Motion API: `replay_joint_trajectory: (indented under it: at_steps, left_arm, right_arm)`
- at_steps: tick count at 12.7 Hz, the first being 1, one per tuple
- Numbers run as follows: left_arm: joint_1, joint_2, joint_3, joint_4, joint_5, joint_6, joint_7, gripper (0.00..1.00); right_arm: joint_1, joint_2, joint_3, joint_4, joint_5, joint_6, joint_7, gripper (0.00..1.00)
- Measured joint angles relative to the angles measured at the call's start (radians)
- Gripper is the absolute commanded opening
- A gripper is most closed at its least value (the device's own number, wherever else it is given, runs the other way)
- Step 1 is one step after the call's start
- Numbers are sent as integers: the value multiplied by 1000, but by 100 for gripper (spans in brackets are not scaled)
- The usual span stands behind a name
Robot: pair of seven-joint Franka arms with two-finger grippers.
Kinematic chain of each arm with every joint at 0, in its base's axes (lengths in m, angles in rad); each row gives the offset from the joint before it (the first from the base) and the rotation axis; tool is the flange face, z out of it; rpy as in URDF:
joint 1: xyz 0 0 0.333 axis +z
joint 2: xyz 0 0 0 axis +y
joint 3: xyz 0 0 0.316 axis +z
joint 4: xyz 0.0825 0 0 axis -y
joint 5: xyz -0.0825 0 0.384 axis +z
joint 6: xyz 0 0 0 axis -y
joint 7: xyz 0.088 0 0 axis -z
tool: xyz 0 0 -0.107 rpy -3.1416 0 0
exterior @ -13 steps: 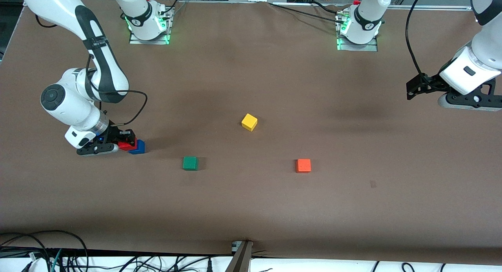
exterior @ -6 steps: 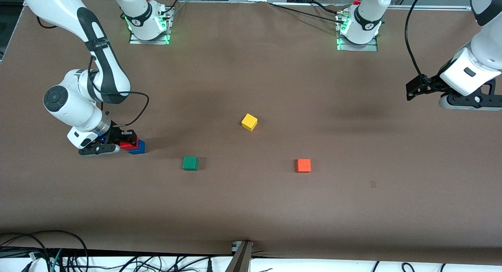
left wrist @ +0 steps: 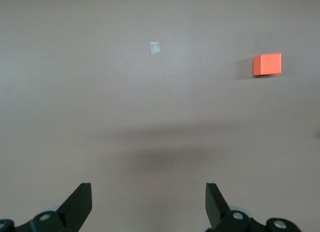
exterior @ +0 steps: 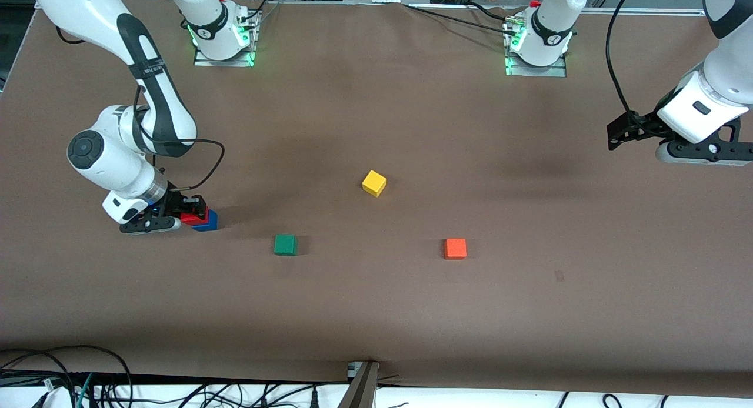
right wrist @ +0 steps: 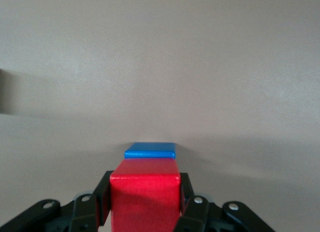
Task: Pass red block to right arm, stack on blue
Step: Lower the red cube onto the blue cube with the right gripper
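My right gripper (exterior: 191, 211) is low over the table at the right arm's end, shut on the red block (exterior: 188, 217). In the right wrist view the red block (right wrist: 145, 197) fills the space between the fingers (right wrist: 102, 199). The blue block (exterior: 208, 221) sits on the table directly against and partly under the red block; its top (right wrist: 150, 151) shows just past the red one. I cannot tell whether the red block rests on it. My left gripper (exterior: 615, 136) hangs in the air at the left arm's end, open and empty (left wrist: 149, 194).
A yellow cube (exterior: 374, 183) lies mid-table. A green cube (exterior: 285, 244) and an orange cube (exterior: 455, 248) lie nearer the front camera. The orange cube (left wrist: 267, 64) and a small pale mark (left wrist: 155, 47) show in the left wrist view.
The right arm's wrist has shifted slightly toward the blue block, with the red block still held. The left gripper has barely moved.
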Motion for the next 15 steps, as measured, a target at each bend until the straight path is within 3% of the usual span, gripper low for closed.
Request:
replay_joint_trajectory:
  at_steps: [15]
  left_arm:
    - [-2, 0, -2, 4, 0, 0, 0, 100]
  right_arm:
    - [1, 2, 0, 2, 0, 2, 20, 0]
